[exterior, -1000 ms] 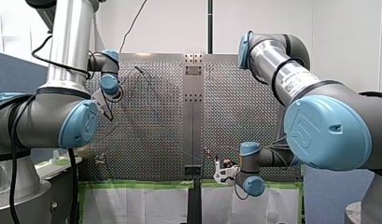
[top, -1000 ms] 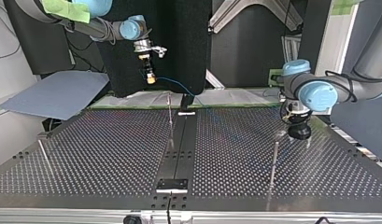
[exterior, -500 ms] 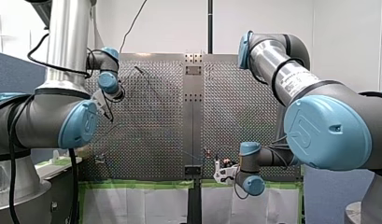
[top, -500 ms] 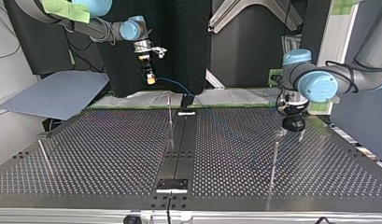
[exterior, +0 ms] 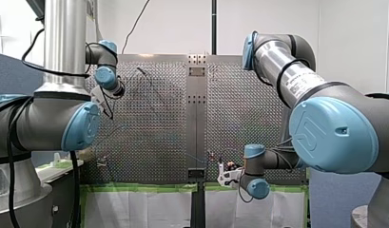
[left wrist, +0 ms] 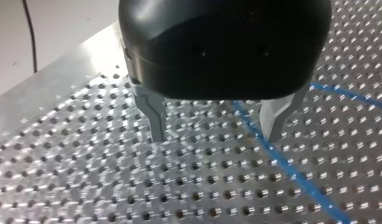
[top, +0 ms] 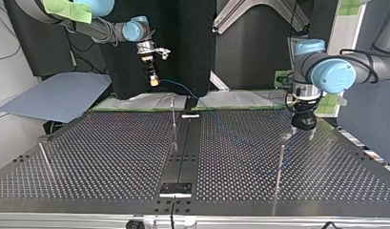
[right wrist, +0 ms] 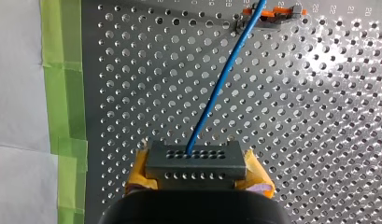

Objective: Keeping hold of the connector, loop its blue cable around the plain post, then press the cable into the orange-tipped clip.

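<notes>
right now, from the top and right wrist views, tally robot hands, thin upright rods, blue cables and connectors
two-fingered robot hands: 2 (my left hand, my right hand)
thin upright metal rods: 3
blue cable: 1
grey rectangular connector block: 1
total: 7

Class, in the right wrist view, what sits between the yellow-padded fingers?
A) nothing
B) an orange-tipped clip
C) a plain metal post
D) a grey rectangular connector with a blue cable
D: the right gripper is shut on the grey rectangular connector, whose blue cable runs ahead toward the orange-tipped clip.
</notes>
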